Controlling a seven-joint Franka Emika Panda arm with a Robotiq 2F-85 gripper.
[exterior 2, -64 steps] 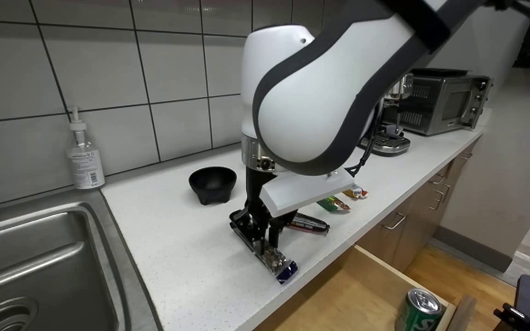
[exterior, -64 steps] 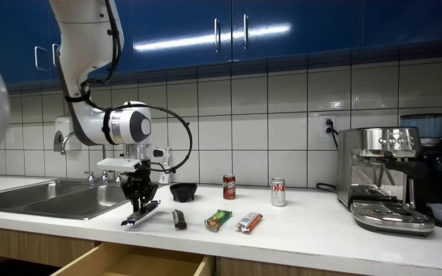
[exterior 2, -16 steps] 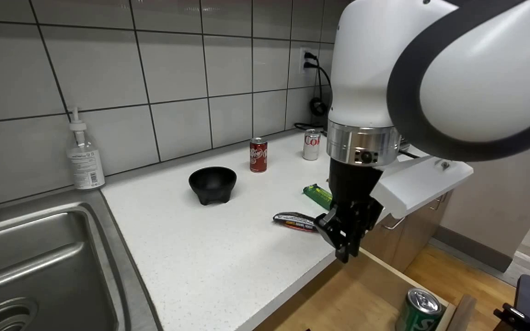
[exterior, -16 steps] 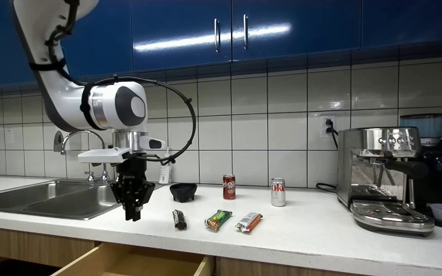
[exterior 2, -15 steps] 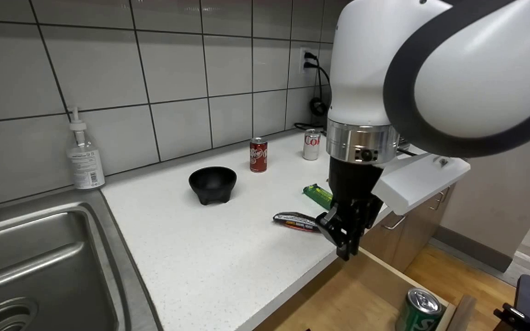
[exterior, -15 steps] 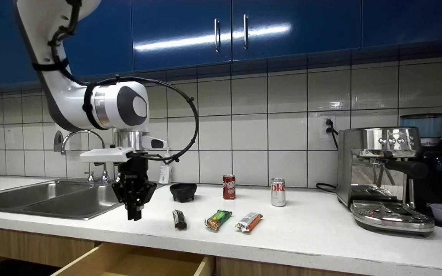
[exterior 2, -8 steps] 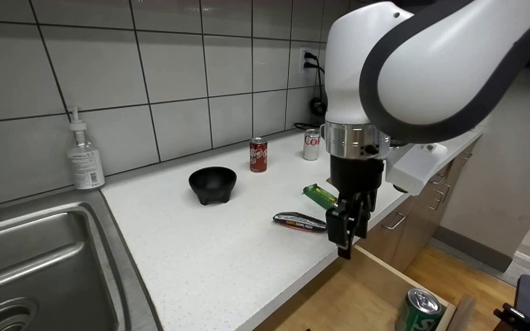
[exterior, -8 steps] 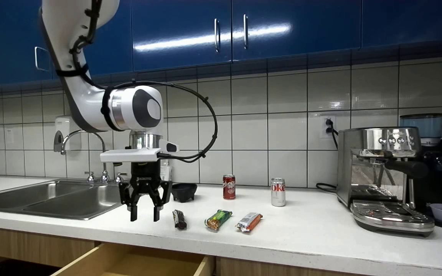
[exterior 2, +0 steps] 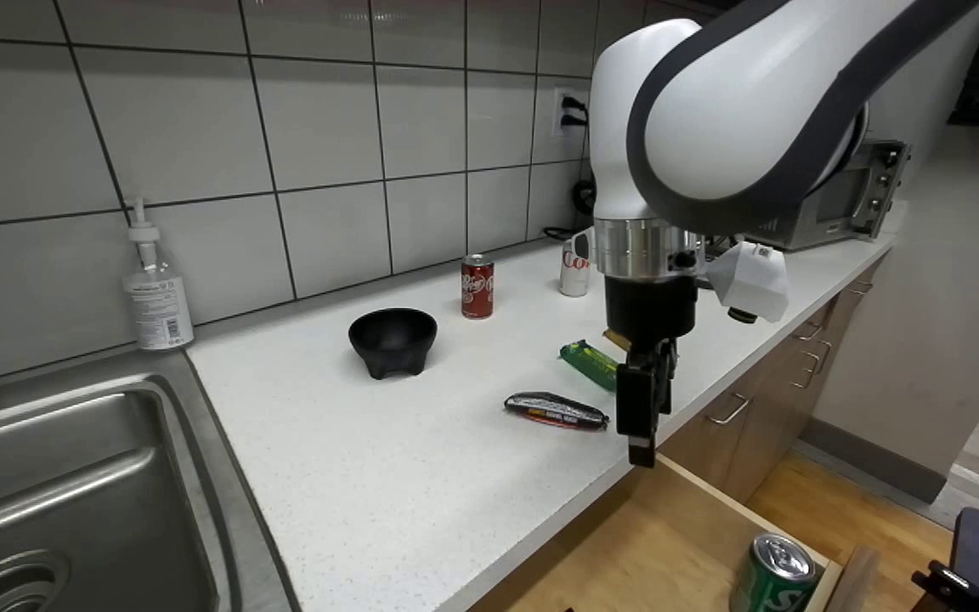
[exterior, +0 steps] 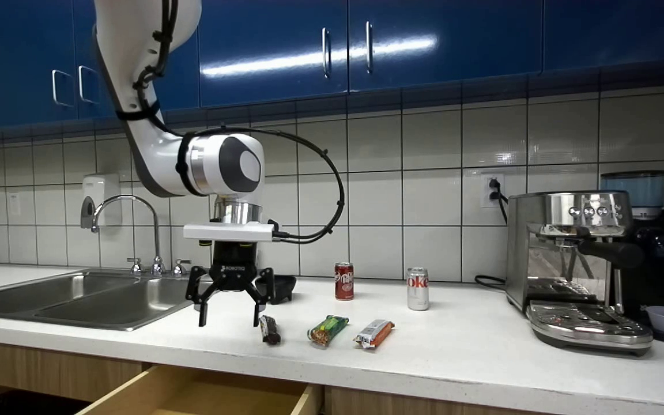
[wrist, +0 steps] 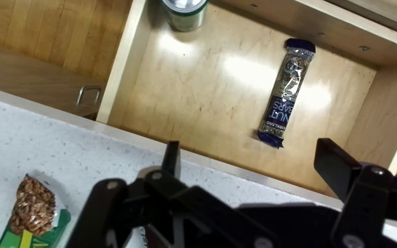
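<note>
A second ago my black two-finger gripper was clenched; now it's spread wide and empty, so I judge the navy-and-clear wrapped nut bar let go: it lies in the pale wooden drawer, right of centre in the wrist view. One green metal can stands there. Mid-frame in an exterior view I count a brown wrapped bar, a green bar, an orange-and-white bar: three; a red metal can, a silver can: two.
</note>
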